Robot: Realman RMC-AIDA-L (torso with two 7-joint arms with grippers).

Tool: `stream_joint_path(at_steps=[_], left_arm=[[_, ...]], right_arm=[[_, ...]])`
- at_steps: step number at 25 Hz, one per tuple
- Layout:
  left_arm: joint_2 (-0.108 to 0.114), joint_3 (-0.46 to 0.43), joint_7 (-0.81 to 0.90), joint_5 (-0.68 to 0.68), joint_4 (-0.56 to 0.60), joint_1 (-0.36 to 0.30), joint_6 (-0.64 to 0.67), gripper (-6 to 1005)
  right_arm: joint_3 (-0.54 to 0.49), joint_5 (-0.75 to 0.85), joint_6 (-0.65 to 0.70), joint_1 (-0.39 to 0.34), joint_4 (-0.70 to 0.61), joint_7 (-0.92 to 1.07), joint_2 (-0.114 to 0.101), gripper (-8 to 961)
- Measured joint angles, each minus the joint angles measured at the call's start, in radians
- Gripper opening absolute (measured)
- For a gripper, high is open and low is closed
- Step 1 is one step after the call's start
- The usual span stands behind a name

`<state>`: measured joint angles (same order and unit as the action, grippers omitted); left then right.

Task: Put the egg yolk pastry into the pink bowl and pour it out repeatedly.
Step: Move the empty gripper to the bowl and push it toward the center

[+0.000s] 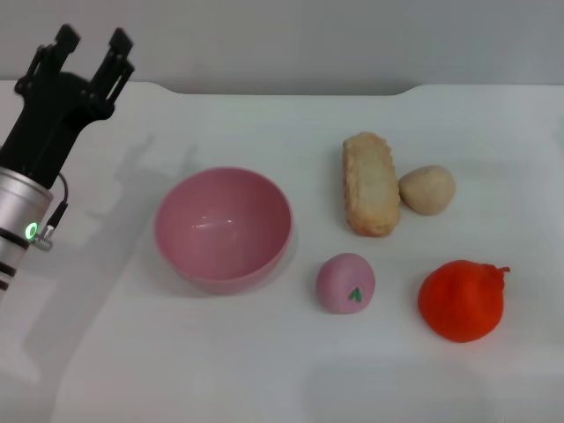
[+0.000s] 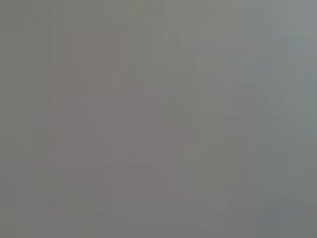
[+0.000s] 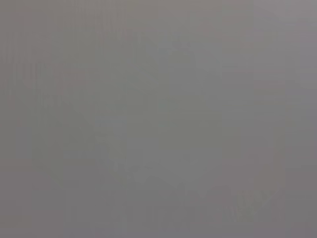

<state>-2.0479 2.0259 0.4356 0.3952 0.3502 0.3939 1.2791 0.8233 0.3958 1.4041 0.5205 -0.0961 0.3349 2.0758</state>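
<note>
One small, roundish beige egg yolk pastry (image 1: 427, 189) is lying at the table's three o'clock, touching the oblong tan bread (image 1: 370, 183). At nine o'clock of both, the round pink plastic bowl (image 1: 223, 229) is sitting empty. Farther out at ten o'clock, the left gripper (image 1: 91, 44) is hovering, fingers spread and grasping nothing.

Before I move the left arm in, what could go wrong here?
The egg yolk pastry touches the long bread, so a grasp may nudge or catch the bread. The pink bowl lies between the open left gripper and the pastry; reaching across could knock it. Both wrist views show nothing useful.
</note>
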Motion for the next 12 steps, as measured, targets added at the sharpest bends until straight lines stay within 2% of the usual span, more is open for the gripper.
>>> stream_joint_path(at_steps=[3,8,9,11,12], left_arm=[[0.023,-0.005,0.042,-0.057,0.01,0.03,0.002,752],[0.091,-0.04,0.246,-0.22,0.014,0.124,-0.013,752],[0.091,-0.04,0.246,-0.22,0.014,0.124,-0.013,752],[0.123,-0.107,0.386,-0.36,0.027,0.162,-0.018,752],[0.152,-0.186,0.505,-0.495,0.06,0.183,-0.024,752]], right_arm=[[0.007,0.006,0.0,0.004,0.0,0.0,-0.001,829],[0.031,0.007,-0.005,0.009,0.0,0.0,-0.001,828],[0.034,0.007,-0.009,0.01,0.0,0.0,-0.001,828],[0.037,0.007,-0.019,0.01,0.0,0.0,0.0,828],[0.039,0.007,-0.025,0.011,0.0,0.0,0.0,828]])
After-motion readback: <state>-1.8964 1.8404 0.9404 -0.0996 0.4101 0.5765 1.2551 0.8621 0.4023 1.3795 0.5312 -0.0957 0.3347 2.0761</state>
